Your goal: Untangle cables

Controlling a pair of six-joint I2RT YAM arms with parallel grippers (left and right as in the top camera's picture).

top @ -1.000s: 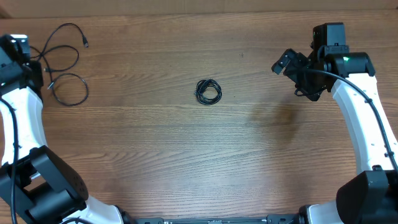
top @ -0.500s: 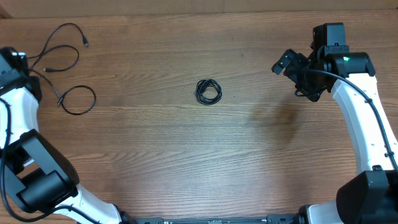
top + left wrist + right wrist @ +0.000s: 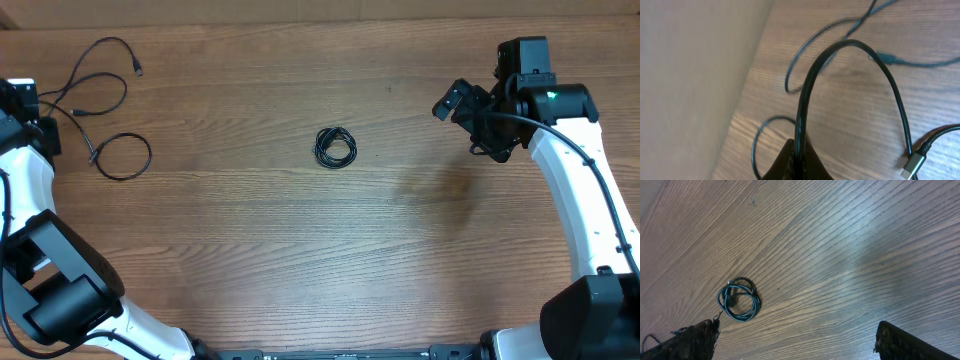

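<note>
Two groups of cables lie on the wooden tabletop (image 3: 300, 260). The left tool (image 3: 800, 162) is closed tight, and its fingers pinch one strand of the loose cables (image 3: 803, 100). From the pinch, this strand rises in an arch in front of the tool and comes down again on the wood. The other thin strands curl on the tabletop just beyond the tool. From overhead, one strand makes a round loop (image 3: 149, 155) near the left tool (image 3: 42, 128), on the side toward the middle of the tabletop.

The right tool (image 3: 468, 127) stands wide, and nothing is between its fingers. In its wrist view, the coiled cable (image 3: 738, 300) is a small tight ring lying flat, ahead of the right tool (image 3: 805, 340) and closer to one finger, well apart from both fingers.

Compared with one second ago, the left tool has moved toward the tabletop edge, and the round loop has shifted a little toward the middle of the tabletop. The right tool has moved only slightly. The coiled cable (image 3: 335, 147) stays in its place, between the two tools.
</note>
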